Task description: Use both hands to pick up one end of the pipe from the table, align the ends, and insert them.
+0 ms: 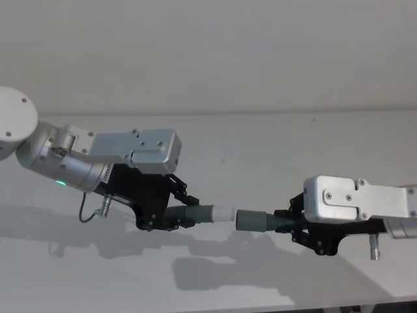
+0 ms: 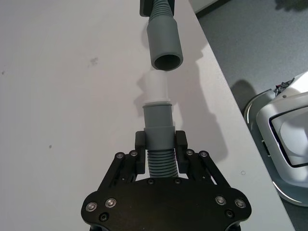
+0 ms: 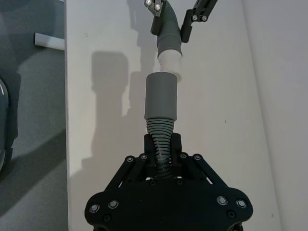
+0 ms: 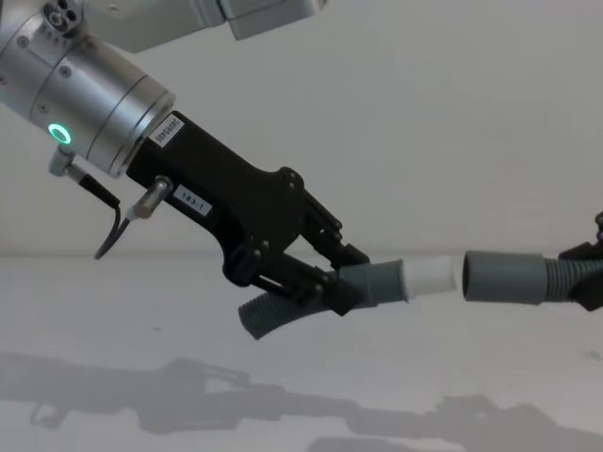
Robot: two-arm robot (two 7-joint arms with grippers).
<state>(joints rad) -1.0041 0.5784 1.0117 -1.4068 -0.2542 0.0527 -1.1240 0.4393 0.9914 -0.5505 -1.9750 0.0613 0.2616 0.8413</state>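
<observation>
Both hose pieces are hanging in the air above the bench [image 1: 260,137], tips nearly meeting. The left end effector [image 1: 174,212] is grasping the curved hose [image 4: 283,315] by its smooth grey end just behind the white plug [image 1: 223,213]; the right end effector [image 1: 294,225] is grasping the dark hose [image 3: 161,139] behind the cuff [image 1: 251,220]. In my judgement the plug is sitting a touch off the cuff's axis, so the arms are needing a small correction before pushing straight together, slowly, keeping both grips firm.
</observation>
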